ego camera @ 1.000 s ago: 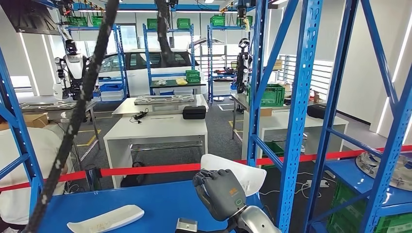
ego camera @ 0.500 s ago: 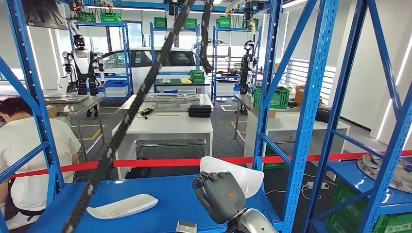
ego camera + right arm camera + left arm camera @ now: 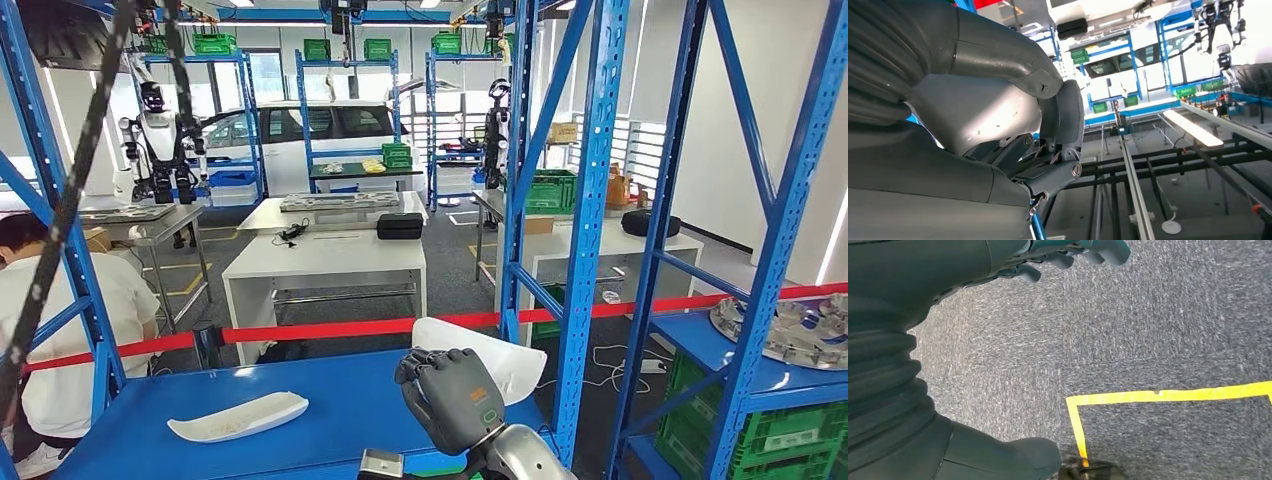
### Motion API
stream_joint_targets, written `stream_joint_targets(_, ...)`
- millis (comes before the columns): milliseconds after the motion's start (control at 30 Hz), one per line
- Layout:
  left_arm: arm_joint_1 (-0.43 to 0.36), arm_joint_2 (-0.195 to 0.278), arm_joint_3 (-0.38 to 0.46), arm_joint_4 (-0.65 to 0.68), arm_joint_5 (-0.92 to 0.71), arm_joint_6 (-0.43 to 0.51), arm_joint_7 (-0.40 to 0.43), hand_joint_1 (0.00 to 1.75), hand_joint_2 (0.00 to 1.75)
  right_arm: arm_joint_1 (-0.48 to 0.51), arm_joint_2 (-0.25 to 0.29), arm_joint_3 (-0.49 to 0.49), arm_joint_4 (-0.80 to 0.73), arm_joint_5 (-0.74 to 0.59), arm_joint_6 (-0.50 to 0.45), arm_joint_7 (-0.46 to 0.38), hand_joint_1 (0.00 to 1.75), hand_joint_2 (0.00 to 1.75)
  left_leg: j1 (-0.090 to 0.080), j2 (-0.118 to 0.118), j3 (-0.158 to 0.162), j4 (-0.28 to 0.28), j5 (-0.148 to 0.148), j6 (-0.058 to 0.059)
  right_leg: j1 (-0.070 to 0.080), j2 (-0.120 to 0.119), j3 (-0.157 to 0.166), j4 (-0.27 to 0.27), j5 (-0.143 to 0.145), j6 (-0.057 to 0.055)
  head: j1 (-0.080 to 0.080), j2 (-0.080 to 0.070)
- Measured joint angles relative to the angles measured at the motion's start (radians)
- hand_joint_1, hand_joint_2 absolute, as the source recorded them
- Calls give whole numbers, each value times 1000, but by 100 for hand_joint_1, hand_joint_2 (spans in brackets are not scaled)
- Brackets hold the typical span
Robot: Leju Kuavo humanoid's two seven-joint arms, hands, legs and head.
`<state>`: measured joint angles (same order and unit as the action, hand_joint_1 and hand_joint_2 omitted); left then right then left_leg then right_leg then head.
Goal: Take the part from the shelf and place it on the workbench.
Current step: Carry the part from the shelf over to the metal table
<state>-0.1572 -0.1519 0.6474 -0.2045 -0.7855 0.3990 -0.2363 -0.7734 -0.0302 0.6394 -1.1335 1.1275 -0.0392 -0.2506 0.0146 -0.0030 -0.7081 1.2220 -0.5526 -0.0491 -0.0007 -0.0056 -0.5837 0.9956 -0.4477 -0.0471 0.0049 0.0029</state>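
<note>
Above the blue shelf (image 3: 340, 410), my right robot hand (image 3: 455, 398) grips the white part (image 3: 500, 358), fingers curled over its near edge. A second white part (image 3: 238, 417) lies flat on the shelf, well apart. My left robot hand (image 3: 1068, 255) hangs over grey carpet (image 3: 1158, 330); I cannot tell its state.

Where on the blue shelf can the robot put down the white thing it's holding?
The right hand holds a white part over the blue shelf. Bare blue lies between that hand and the other white part lying to the left, and along the far edge by the red tape. The near edge, by a small grey block, is tighter.
</note>
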Motion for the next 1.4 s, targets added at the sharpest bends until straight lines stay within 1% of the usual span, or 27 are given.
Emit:
stream_joint_targets(33, 0, 0, 0, 0, 0, 0, 0, 0, 175, 1, 0, 0, 0, 0, 0, -1, 175, 175, 1, 0, -14, 51, -24, -3, 0, 0, -9, 2, 5, 1, 0, 0)
stream_joint_targets(67, 0, 1, 0, 0, 0, 0, 0, 0, 175, 2, 0, 0, 0, 0, 1, -1, 175, 175, 1, 0, -12, 71, -31, -4, 0, 0, -19, 4, 11, 2, 0, 0)
stream_joint_targets(100, 0, 1, 0, 0, 0, 0, 0, 0, 175, 3, 0, 0, 0, -1, 1, -1, 175, 175, 1, 0, 10, 50, -20, -5, -1, 0, -27, 8, 15, 4, 0, 0)
stream_joint_targets(200, -1, 1, 0, 0, 0, 0, -1, 0, 175, 4, 1, -1, 0, -1, 1, -1, 175, 175, 0, 0, 136, -142, 35, 1, -2, 0, -48, 23, 24, 15, -1, 0)
stream_joint_targets(233, -2, 1, 0, 0, 0, 0, -2, 0, 175, 3, 2, -1, 0, -1, 1, -1, 175, 175, -1, 0, 158, -181, 42, 7, 0, -1, -53, 27, 28, 20, 0, 0)
stream_joint_targets(333, -1, 0, 0, 0, 0, 0, -3, 0, 175, 3, 3, -2, 0, -2, 1, -1, 175, 175, -3, -2, 157, -195, 54, 30, 3, 0, -63, 28, 41, 37, 1, 0)
stream_joint_targets(367, 0, 0, 1, 0, 0, 0, -3, 0, 175, 4, 3, -3, 0, -2, 1, -1, 175, 175, -2, -1, 153, -196, 60, 38, 2, 0, -67, 35, 35, 42, 1, 0)
stream_joint_targets(400, 0, 1, 1, 0, 0, 0, -3, 0, 175, 4, 2, -3, 0, -2, 1, -1, 175, 175, 0, 0, 149, -197, 67, 46, 1, 1, -77, 56, 17, 48, 2, 0)
stream_joint_targets(467, -1, 1, 1, 0, 0, 0, -3, 0, 175, 4, 2, -3, 0, -2, 1, 0, 175, 175, 2, 2, 134, -198, 79, 55, -2, 3, -118, 163, -57, 58, 4, 0)
stream_joint_targets(533, -1, 1, 1, 0, 0, 0, -4, 0, 175, 7, 2, -3, 0, -2, 1, 0, 175, 175, 1, 2, 116, -195, 91, 57, -4, 3, -164, 293, -124, 63, 4, 0)
stream_joint_targets(567, 0, 1, 1, 0, 0, 0, -4, 0, 175, 8, 2, -3, 0, -2, 2, 0, 175, 175, 1, 2, 107, -194, 97, 57, -4, 3, -167, 319, -134, 63, 4, 0)
stream_joint_targets(600, 0, 1, 1, 0, 0, 0, -4, 0, 175, 9, 2, -3, 0, -2, 2, 0, 175, 175, 1, 2, 99, -192, 102, 56, -3, 3, -149, 305, -126, 60, 5, 0)
stream_joint_targets(700, 0, 0, 1, 0, 0, 0, -4, 0, 175, 7, 3, -4, 0, -2, 1, 0, 175, 175, 0, 1, 87, -191, 115, 48, 3, 3, -14, 102, -64, 43, 5, 0)
stream_joint_targets(733, 0, -1, 1, 0, 1, 0, -4, 0, 175, 6, 3, -4, -1, -2, 1, 0, 175, 175, -1, 1, 85, -191, 119, 43, 7, 3, 16, 52, -54, 38, 5, 0)
stream_joint_targets(767, 0, -1, 1, 0, 1, 1, -4, 0, 175, 5, 4, -4, -1, -2, 0, 0, 175, 175, 0, 1, 84, -192, 123, 37, 11, 3, 29, 26, -51, 34, 5, 0)
stream_joint_targets(833, 0, -2, 3, 0, 2, 1, -4, 0, 175, 4, 4, -5, -2, 0, 0, -1, 175, 175, 0, 2, 81, -196, 133, 23, 13, 3, 25, 19, -41, 26, 6, 0)
stream_joint_targets(900, 0, -2, 5, 0, 2, 2, -4, 0, 175, 4, 6, -5, -2, 1, 0, -2, 175, 175, 0, 1, 70, -182, 117, 12, 7, 1, 19, 9, -24, 15, 5, 0)
stream_joint_targets(933, 0, -2, 5, 0, 3, 2, -4, 0, 175, 4, 8, -6, -2, 1, 0, -3, 175, 175, 0, 1, 56, -150, 91, 8, 3, 0, 14, 4, -15, 9, 4, 0)
stream_joint_targets(1033, 0, -2, 6, 0, 3, 2, -4, 0, 175, 5, 10, -6, -2, 4, 0, -4, 175, 175, 3, 1, -4, 24, -16, -1, 3, -2, -9, 5, 1, 2, 1, 0)
stream_joint_targets(1067, 0, -1, 6, 0, 3, 2, -4, 0, 175, 5, 10, -6, -2, 5, -1, -4, 175, 175, 3, 1, -11, 60, -31, -3, 3, -2, -18, 8, 6, 3, 1, 0)
stream_joint_targets(1100, 0, -1, 7, 0, 2, 2, -4, 0, 175, 6, 10, -6, -2, 6, -1, -4, 175, 175, 3, 1, 0, 59, -27, -4, 3, -2, -27, 11, 10, 4, 1, 0)
stream_joint_targets(1133, 0, 0, 7, 0, 1, 2, -4, 0, 175, 6, 10, -7, -2, 7, -1, -4, 175, 175, 3, 1, 31, 20, -7, -4, 2, -2, -35, 16, 14, 7, 1, 0)
stream_joint_targets(1200, -2, 1, 7, 0, -4, 2, -4, 0, 175, 4, 10, -8, -2, 8, -2, -4, 175, 175, 1, 2, 117, -112, 32, 0, 2, -2, -48, 26, 20, 14, 1, 0)
stream_joint_targets(1233, -3, 1, 7, 0, -6, 2, -4, 0, 175, 2, 10, -10, -2, 8, -2, -4, 175, 175, 0, 1, 144, -160, 42, 6, 3, -3, -54, 31, 23, 19, 1, 0)
stream_joint_targets(1267, -3, 1, 7, 0, -8, 2, -3, 0, 175, 1, 10, -11, -2, 8, -3, -4, 175, 175, -2, 0, 157, -185, 45, 13, 4, -3, -59, 33, 27, 24, 1, 0)
stream_joint_targets(1333, -3, 1, 7, 0, -10, 2, -2, 0, 175, -1, 10, -13, -3, 8, -2, -4, 175, 175, -5, -1, 152, -189, 52, 30, 5, -3, -64, 32, 38, 36, 2, 0)
stream_joint_targets(1400, -3, 1, 8, 0, -11, 2, -1, 0, 175, -1, 10, -15, -3, 9, -2, -4, 175, 175, -3, 1, 146, -192, 64, 44, 3, -1, -71, 43, 29, 47, 3, 0)
